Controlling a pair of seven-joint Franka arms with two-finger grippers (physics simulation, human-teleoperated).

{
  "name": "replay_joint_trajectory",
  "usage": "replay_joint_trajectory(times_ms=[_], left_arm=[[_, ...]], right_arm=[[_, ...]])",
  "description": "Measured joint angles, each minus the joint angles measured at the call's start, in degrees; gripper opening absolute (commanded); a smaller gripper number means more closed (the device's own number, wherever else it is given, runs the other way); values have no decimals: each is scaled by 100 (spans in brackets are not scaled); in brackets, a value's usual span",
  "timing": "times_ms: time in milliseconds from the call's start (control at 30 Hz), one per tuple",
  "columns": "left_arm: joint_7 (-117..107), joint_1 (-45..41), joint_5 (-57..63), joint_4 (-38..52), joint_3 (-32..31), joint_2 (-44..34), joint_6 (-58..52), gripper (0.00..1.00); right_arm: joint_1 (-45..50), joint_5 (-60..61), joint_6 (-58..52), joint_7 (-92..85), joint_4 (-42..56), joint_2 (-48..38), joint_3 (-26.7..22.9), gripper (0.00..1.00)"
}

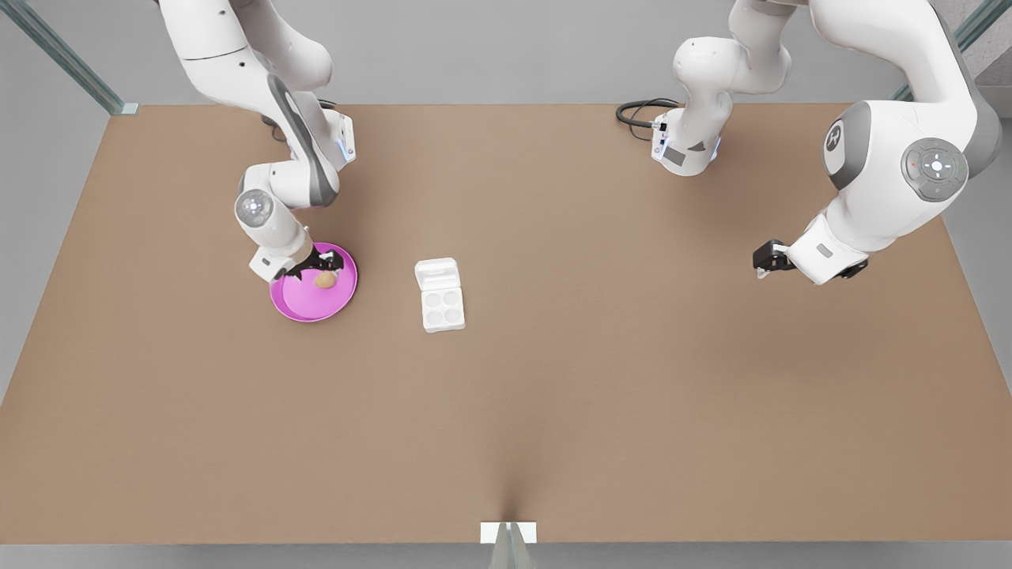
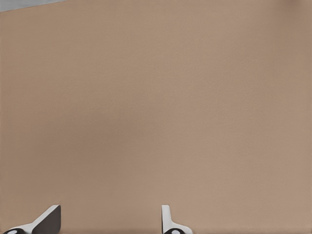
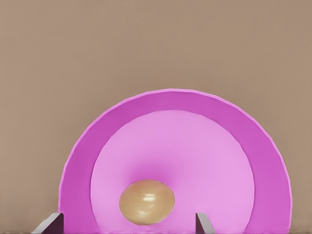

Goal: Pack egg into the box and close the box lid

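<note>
A tan-brown egg point(image 1: 325, 280) point(image 3: 146, 201) lies on a round pink plate point(image 1: 300, 312) point(image 3: 78, 165) at the front view's left. My right gripper point(image 1: 320, 265) point(image 3: 126, 224) hangs just over the plate, open, with one finger on each side of the egg and not touching it. The white box point(image 1: 443, 310) stands right of the plate, its four cups bare. The box lid point(image 1: 437, 273) stands open, tilted up at the tray's far edge. At the front view's right, my left gripper point(image 1: 763, 261) point(image 2: 107, 220) waits open above bare table.
The brown table point(image 1: 601, 379) stretches wide around the box and plate. A black cable point(image 1: 636, 114) loops at the far edge near an arm base. A small white bracket point(image 1: 507, 533) sits at the near edge.
</note>
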Motion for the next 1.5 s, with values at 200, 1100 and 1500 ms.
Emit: replay_joint_trajectory(times_ms=[200, 1100, 1500], left_arm=[[3, 3, -5, 0, -3, 16, 0, 100], [9, 0, -8, 0, 0, 35, 9, 100], [9, -1, -7, 0, 1, 79, 9, 100]], right_arm=[[49, 6, 110, 6, -98, -20, 40, 100], [-82, 20, 1294, 24, -3, 1178, 3, 100], [-170, 22, 1400, 16, -123, 1136, 3, 97]])
